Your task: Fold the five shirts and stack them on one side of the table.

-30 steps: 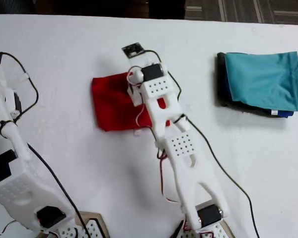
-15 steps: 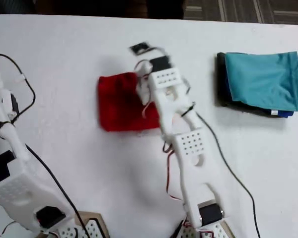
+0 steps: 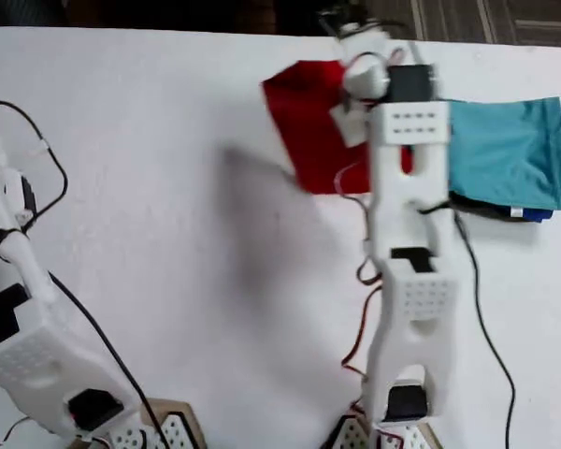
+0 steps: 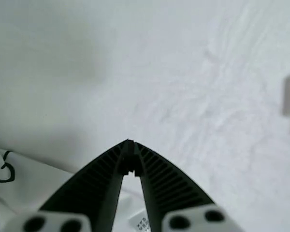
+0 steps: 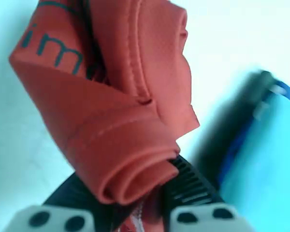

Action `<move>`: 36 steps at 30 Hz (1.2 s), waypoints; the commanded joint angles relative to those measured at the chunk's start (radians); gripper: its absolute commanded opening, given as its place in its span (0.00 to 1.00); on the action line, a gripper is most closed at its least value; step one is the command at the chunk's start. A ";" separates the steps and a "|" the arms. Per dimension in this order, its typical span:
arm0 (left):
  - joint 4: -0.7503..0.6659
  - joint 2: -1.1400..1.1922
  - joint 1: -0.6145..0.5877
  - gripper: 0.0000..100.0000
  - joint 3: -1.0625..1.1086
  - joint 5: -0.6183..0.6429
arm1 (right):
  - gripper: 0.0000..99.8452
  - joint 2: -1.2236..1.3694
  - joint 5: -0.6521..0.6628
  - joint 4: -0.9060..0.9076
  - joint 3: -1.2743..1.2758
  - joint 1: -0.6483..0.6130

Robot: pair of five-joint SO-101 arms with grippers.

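Item: red shirt (image 3: 307, 126), folded, at the far side of the white table (image 3: 150, 140), just beside the stack (image 3: 505, 154). We find one edge bunched in the right gripper (image 5: 152, 193), whose jaws are clamped on a rolled fold of the cloth. The rest hangs loose. Its shadow (image 3: 262, 187) lies apart from it, so we judge it lifted off the table.

Item: stack, at the table's right side, teal uppermost, blue and black edges beneath.

Item: left gripper (image 4: 129, 150), jaws together on nothing, over the table's left side, a white printed cloth beneath and beside its fingers.

Handling, in our judgement: light, soft knit, limp, not slippery, apt to unfold if dragged or dropped. We would hold it through all layers at a folded edge and lay it flat on the stack.
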 commanded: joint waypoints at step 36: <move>-0.002 -0.068 0.123 0.03 -0.002 0.061 | 0.17 0.328 0.385 -0.318 -0.178 0.599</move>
